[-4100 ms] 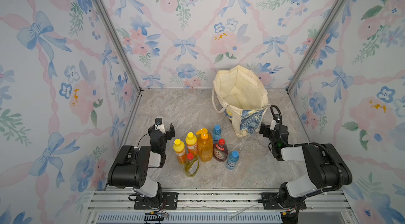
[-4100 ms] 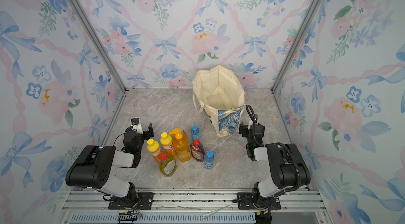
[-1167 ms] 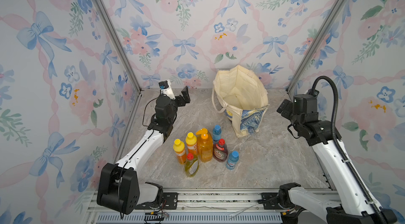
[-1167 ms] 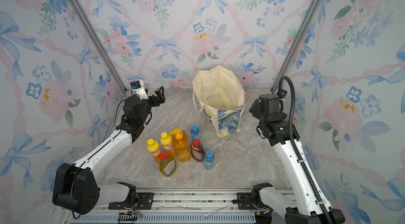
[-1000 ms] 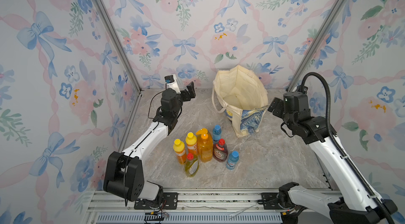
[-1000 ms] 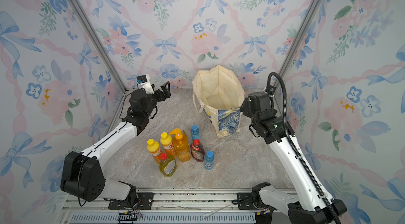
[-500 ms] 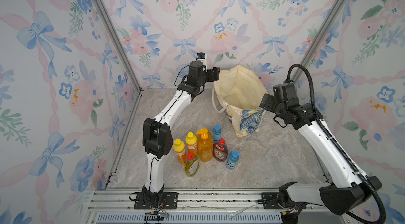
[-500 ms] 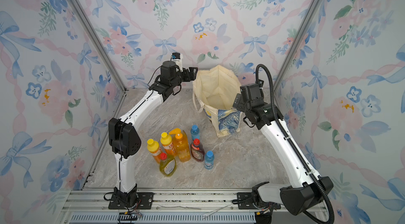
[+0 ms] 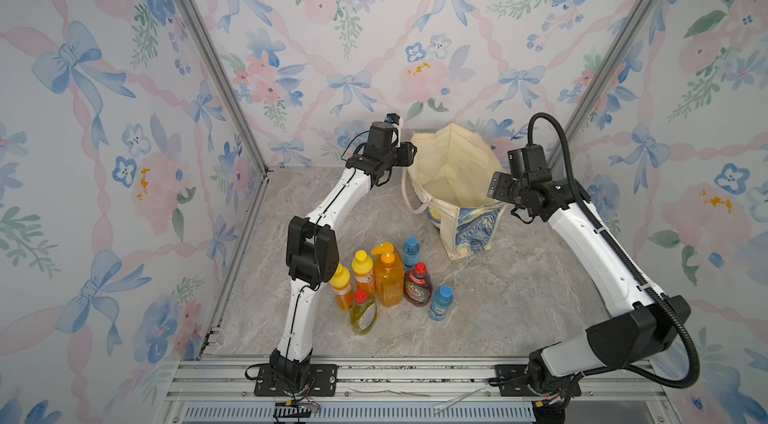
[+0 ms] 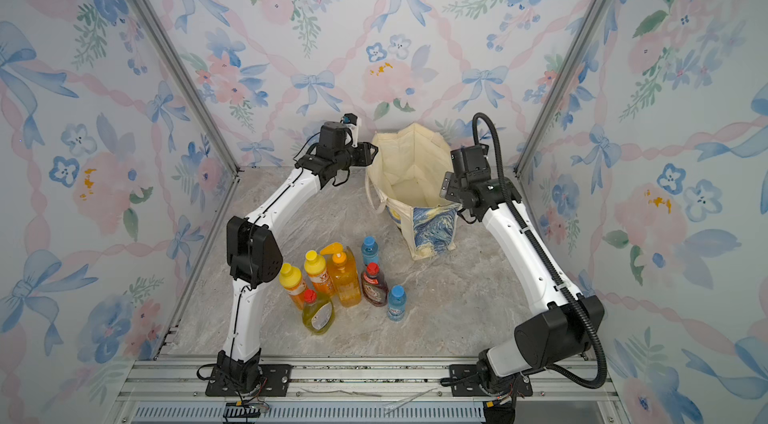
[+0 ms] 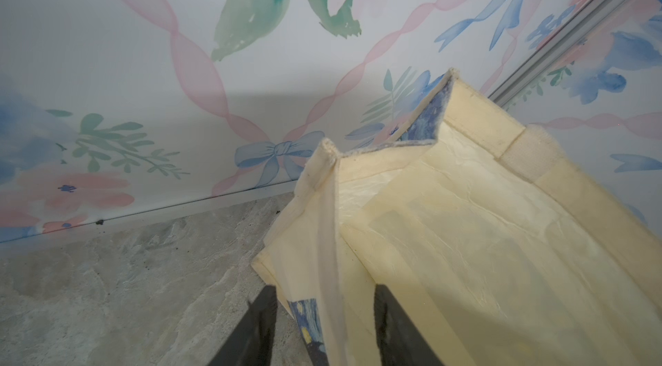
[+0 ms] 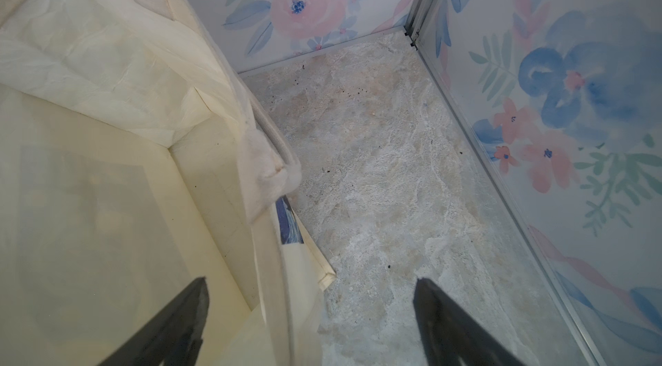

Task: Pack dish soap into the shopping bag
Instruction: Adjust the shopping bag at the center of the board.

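Shopping bag [image 9: 473, 226] is standing open at the back of the marble surface [image 9: 519, 297], just above the middle in both top views. The left pincer [image 11: 324, 301] is open, with a finger on either side of the bag's rim and strap. The right pincer [image 12: 311, 285] is spread wide, straddling the opposite rim. The bunch of bottles [image 9: 388, 276] sits lower middle, apart from the bag.

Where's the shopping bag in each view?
Top view: shopping bag just right of center, mouth open.
Top view: near center.
Left wrist: rim between the left gripper jaws.
Right wrist: side wall between the right gripper jaws.
Shared landmark: blue-and-yellow print.
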Controlling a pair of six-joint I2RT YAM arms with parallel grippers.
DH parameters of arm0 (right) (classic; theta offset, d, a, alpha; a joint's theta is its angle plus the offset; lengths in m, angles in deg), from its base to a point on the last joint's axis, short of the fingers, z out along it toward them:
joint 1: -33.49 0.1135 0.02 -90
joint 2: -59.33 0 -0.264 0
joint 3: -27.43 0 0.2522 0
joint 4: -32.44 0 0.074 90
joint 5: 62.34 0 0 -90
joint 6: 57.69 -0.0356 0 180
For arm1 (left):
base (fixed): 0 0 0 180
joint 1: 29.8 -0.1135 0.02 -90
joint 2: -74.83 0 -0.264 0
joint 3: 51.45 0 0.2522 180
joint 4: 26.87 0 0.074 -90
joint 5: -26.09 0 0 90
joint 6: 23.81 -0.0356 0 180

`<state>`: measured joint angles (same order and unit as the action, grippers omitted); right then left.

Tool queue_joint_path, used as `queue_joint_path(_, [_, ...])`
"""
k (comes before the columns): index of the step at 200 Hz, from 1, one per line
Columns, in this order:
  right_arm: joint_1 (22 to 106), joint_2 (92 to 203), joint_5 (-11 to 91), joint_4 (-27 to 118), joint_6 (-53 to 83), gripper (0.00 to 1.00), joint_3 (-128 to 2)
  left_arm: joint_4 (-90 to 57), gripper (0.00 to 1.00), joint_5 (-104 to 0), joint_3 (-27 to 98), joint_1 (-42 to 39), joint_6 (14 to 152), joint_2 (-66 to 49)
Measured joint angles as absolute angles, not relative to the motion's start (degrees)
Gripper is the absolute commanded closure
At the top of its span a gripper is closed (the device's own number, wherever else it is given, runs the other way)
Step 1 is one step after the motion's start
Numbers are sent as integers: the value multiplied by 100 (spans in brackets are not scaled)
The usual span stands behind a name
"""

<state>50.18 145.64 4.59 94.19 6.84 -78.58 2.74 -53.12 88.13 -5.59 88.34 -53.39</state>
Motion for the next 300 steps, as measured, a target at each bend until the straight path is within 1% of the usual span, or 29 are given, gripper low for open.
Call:
queue_joint_path(18, [4959, 14656, 533, 9410, 751, 19, -7858, 344, 91, -5268, 8846, -555, 8841, -5339])
queue_joint_path(33, [4926, 14719, 595, 9403, 799, 25, -7858, 399, 100, -5246, 8852, -541, 8830, -5339])
queue_joint_path(69, [4852, 14931, 702, 9403, 922, 42, -7895, 406, 100, -5386, 8760, -485, 8893, -5300])
queue_joint_path(124, [4666, 15204, 872, 9399, 1241, 59, -8129, 440, 100, -6156, 7724, -190, 9186, -4448])
queue_joint_path(146, [4664, 15372, 936, 9394, 1442, 60, -8284, 462, 100, -6414, 7287, -4, 9420, -4024])
queue_joint_path(200, [4662, 15650, 1167, 9272, 1905, 59, -8481, 486, 100, -7096, 5995, 359, 10023, -2889])
queue_joint_path(207, [4662, 15657, 1213, 9255, 1943, 58, -8481, 478, 93, -7168, 5845, 392, 10107, -2754])
queue_joint_path(239, [4662, 15678, 1370, 9176, 2089, 52, -8481, 493, 79, -7555, 5281, 508, 10437, -2264])
queue_joint_path(253, [4666, 15678, 1399, 9158, 2122, 44, -8481, 482, 66, -7684, 5163, 519, 10546, -2164])
queue_joint_path(263, [4666, 15678, 1410, 9158, 2120, 37, -8481, 480, 61, -7753, 5101, 519, 10603, -2133])
queue_joint_path(279, [4681, 15667, 1412, 9163, 2198, 26, -8481, 465, 47, -7826, 5031, 519, 10719, -2126])
queue_joint_path(300, [4740, 15606, 1373, 9198, 2255, 18, -8481, 467, 28, -7863, 4983, 519, 10727, -2122])
